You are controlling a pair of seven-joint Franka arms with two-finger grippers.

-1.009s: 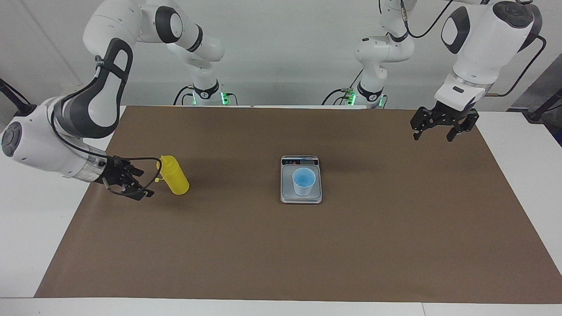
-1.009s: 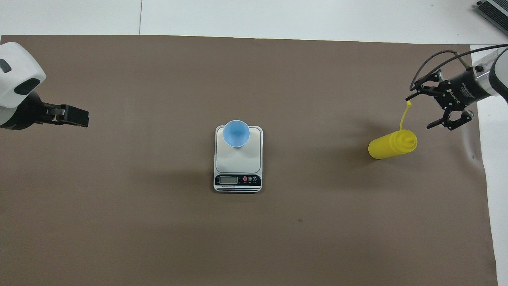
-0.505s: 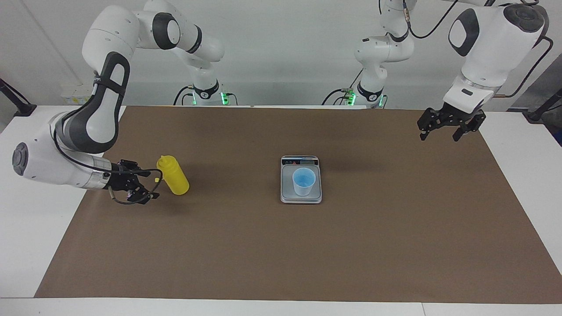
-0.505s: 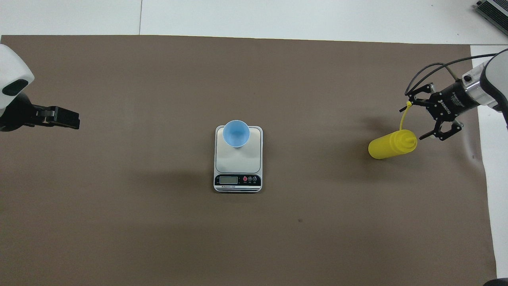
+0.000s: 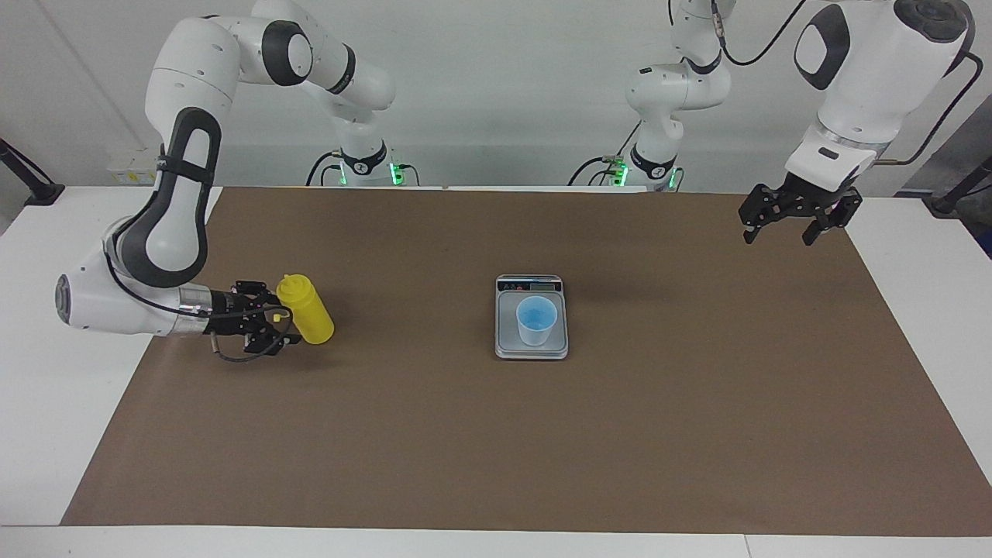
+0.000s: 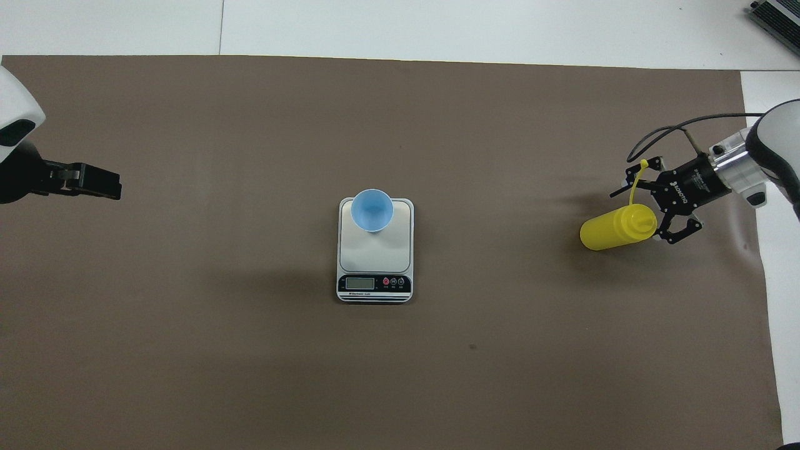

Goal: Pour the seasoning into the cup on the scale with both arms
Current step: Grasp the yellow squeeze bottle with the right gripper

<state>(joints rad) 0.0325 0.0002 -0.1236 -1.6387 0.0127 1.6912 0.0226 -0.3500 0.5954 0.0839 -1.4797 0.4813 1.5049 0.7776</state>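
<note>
The seasoning, a yellow squeeze bottle [image 5: 308, 314] [image 6: 615, 229], stands upright on the brown mat toward the right arm's end of the table. Its tethered cap [image 6: 644, 164] hangs loose on a strap. My right gripper [image 5: 277, 324] [image 6: 647, 215] lies low and tilted beside the bottle, open, with one finger on each side of the bottle's upper part. I cannot tell whether it touches. The pale blue cup [image 5: 536, 319] [image 6: 372, 211] stands on the silver scale [image 5: 532, 350] [image 6: 375, 256] at mid-table. My left gripper [image 5: 779, 237] [image 6: 103, 183] hangs open and empty over the mat's edge at the left arm's end.
A brown mat [image 5: 496, 449] covers most of the white table [image 5: 46, 434]. The scale's display strip [image 6: 375, 283] faces the robots. A dark device [image 6: 775, 19] lies at the table's corner farthest from the robots, at the right arm's end.
My right gripper has dropped lower and slid in toward the bottle until its open fingers flank it. My left gripper has drifted slightly outward and up. Bottle, cup and scale have not moved.
</note>
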